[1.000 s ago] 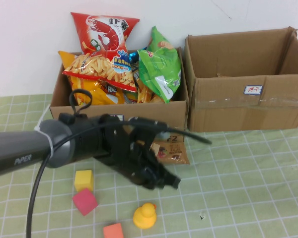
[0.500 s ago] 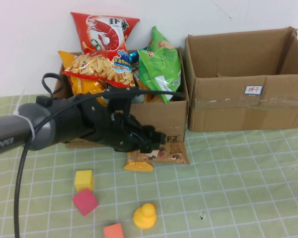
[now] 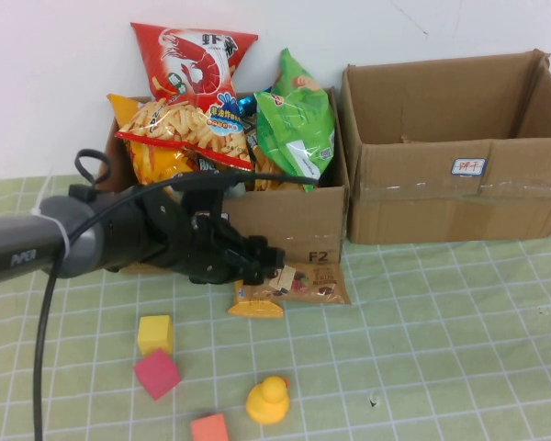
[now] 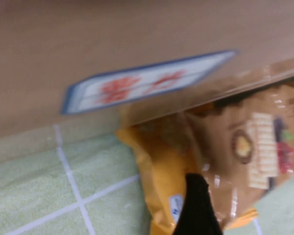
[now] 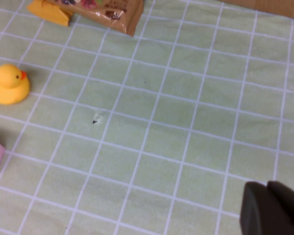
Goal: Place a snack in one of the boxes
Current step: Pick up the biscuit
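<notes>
left gripper (image 3: pixel 274 273) over snack packet (image 3: pixel 303 283), right gripper (image 5: pixel 272 209) parked

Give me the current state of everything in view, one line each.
Left gripper: at the snack packet, no grip visible.
Right gripper: shut, above bare table.
Snack packet: flat on the table against the full box.
Full box: open, heaped with snack bags.
Empty box: open, apparently empty.
Duck: upright on the table.
</notes>
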Tool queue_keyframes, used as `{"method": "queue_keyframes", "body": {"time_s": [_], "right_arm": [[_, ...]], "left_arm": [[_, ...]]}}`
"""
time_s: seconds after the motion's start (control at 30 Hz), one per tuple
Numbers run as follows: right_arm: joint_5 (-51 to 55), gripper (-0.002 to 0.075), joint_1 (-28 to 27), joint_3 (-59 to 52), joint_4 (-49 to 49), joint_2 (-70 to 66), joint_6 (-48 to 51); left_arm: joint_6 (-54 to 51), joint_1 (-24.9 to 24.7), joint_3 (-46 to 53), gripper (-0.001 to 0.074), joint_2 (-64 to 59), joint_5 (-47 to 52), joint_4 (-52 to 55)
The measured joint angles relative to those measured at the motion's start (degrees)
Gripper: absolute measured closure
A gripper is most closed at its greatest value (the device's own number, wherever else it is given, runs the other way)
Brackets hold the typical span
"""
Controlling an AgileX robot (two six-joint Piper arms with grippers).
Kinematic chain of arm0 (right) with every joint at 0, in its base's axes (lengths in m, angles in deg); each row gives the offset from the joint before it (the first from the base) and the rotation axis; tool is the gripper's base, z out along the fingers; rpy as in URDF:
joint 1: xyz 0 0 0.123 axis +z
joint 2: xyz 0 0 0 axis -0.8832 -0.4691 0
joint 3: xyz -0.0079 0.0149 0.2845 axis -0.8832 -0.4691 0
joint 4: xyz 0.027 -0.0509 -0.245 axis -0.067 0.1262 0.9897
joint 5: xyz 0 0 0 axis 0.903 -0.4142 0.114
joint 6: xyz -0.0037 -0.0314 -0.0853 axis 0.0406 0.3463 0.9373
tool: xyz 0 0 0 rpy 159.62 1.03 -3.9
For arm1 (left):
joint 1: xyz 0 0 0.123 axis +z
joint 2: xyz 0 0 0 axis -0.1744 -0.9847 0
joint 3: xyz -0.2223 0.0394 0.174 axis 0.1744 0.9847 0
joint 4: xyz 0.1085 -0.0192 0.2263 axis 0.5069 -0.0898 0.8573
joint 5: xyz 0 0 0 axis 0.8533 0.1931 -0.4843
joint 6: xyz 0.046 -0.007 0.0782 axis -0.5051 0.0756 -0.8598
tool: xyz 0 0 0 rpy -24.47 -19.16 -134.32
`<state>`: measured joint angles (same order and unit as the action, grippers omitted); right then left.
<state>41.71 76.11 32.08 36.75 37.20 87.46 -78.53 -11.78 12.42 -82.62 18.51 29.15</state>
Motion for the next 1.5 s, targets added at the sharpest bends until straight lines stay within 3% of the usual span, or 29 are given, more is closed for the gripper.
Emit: {"method": "queue_keyframes", "body": {"time_s": [0.77, 1.07, 1.5], "right_arm": [[0.0, 0.0727, 0.0, 0.0, 0.0, 0.0, 0.0], [0.0, 0.0727, 0.0, 0.0, 0.0, 0.0, 0.0], [0.0, 0.0727, 0.0, 0.0, 0.0, 0.0, 0.0]], "left_arm": [[0.2, 0.0, -0.5, 0.0314, -5.3, -1.9, -3.7], [0.1, 0.0, -0.5, 0.0386, -5.4, -2.0, -5.1], [-1.2, 0.0, -0.5, 0.04, -5.4, 0.9, -5.3]]}}
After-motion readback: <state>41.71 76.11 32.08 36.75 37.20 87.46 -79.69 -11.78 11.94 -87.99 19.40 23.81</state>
